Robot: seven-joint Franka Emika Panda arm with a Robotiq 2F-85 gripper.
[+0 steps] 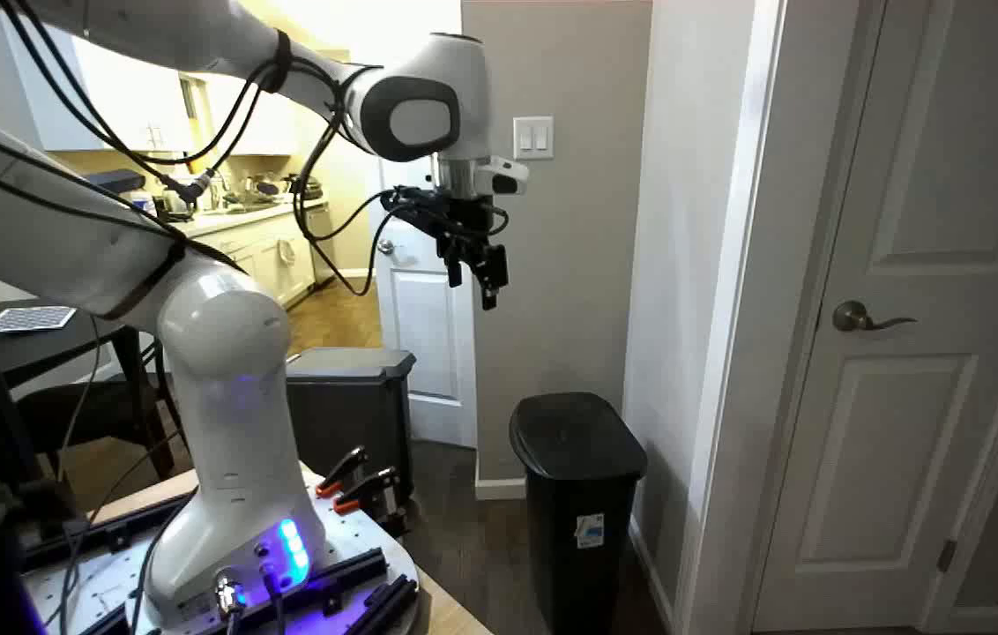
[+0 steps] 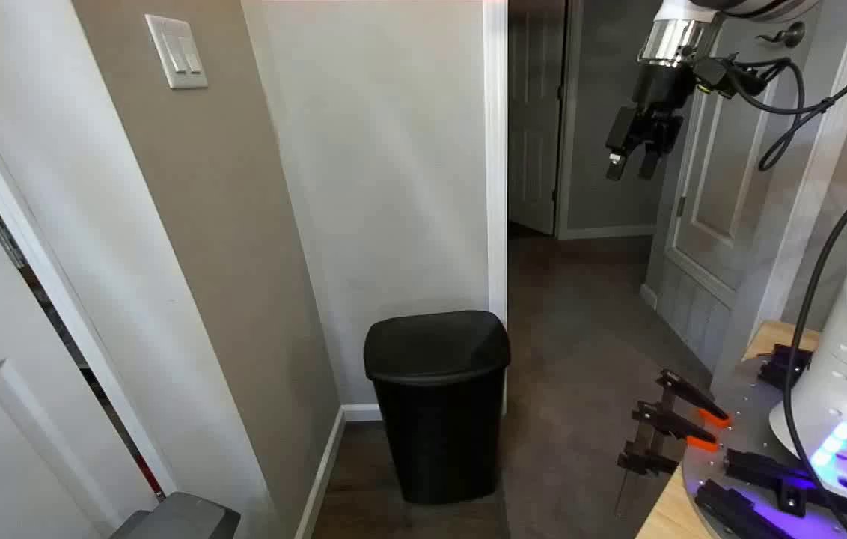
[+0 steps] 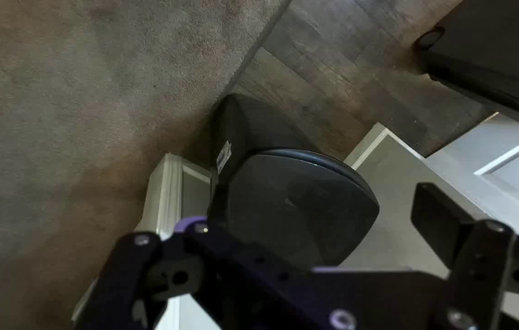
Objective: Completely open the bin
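Observation:
The bin is a tall, slim black plastic bin point(image 1: 574, 547) with a rounded black lid point(image 1: 577, 432), and it stands upright on the floor in a wall corner. It also shows in an exterior view point(image 2: 438, 442) with its lid point(image 2: 438, 344) lying down shut on the body. A small label is on one side of the body. In the wrist view the lid point(image 3: 287, 197) lies below the jaws, partly hidden by them. My gripper point(image 1: 472, 289) points down, high above and apart from the bin. Its fingers are spread and empty, also in an exterior view point(image 2: 631, 174) and the wrist view point(image 3: 323, 201).
A larger dark container with a grey lid point(image 1: 349, 362) stands beside the robot's table; its lid also shows in an exterior view point(image 2: 191, 516). Walls point(image 2: 393, 187) close in behind the bin. Clamps point(image 2: 678, 419) stick out from the table edge. A door point(image 1: 913, 317) is at the side.

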